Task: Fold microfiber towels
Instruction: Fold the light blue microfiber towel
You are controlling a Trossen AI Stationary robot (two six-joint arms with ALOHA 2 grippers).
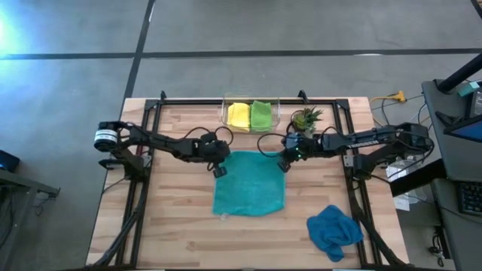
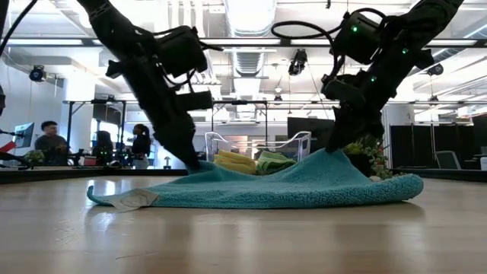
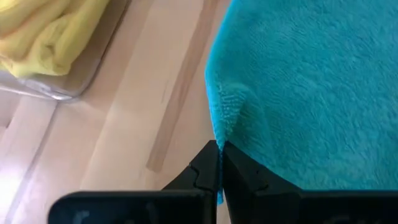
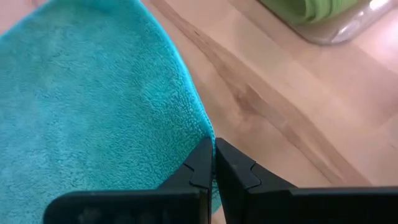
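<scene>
Yellow towel (image 1: 238, 115) and green towel (image 1: 260, 115) folded in bin (image 1: 224, 102); teal towel (image 1: 248, 183) pinched by left hand (image 1: 219, 169) and right hand (image 1: 284, 165); blue towel (image 1: 334, 229) crumpled on table (image 1: 173, 226)

Pretty standard lab space here. Light wood plank surface (image 1: 181, 241) sits on a grey concrete floor (image 1: 68, 83) crossed by dark seam lines. Looking across it, there's a white ceiling with exposed ducts (image 2: 247, 57) and bright strip lights (image 2: 251, 11). Two people (image 2: 50, 141) are way off at the back, plus an office chair (image 2: 447, 160).
</scene>
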